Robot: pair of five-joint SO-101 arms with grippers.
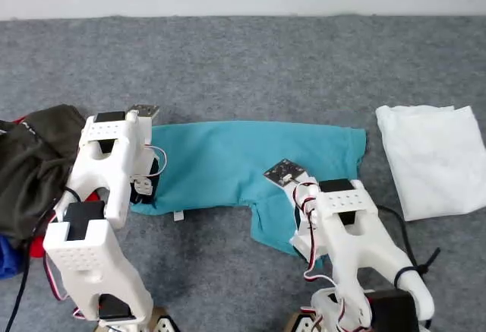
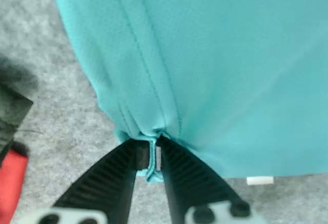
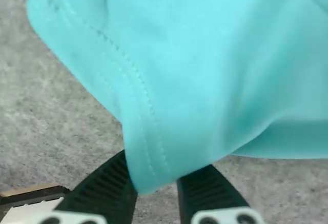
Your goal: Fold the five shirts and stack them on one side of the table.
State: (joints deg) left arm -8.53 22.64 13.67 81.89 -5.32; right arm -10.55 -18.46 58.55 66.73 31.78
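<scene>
Pinching down almost fully, the left gripper (image 2: 148, 155) is holding the hem of the teal shirt (image 1: 228, 161) at a near corner. The right gripper (image 3: 154, 180) is clamping the end of the near sleeve, though cloth is draping over its tips, so I'm partly judging by how the fabric is hanging. Both are gripping the near side of the shirt, I'd guess to fold it over evenly. The shirt is lying spread across the middle of the table (image 1: 243, 66), with a folded white shirt (image 1: 429, 157) sitting on one side and a pile of dark clothes (image 1: 34, 165) waiting on the other.
</scene>
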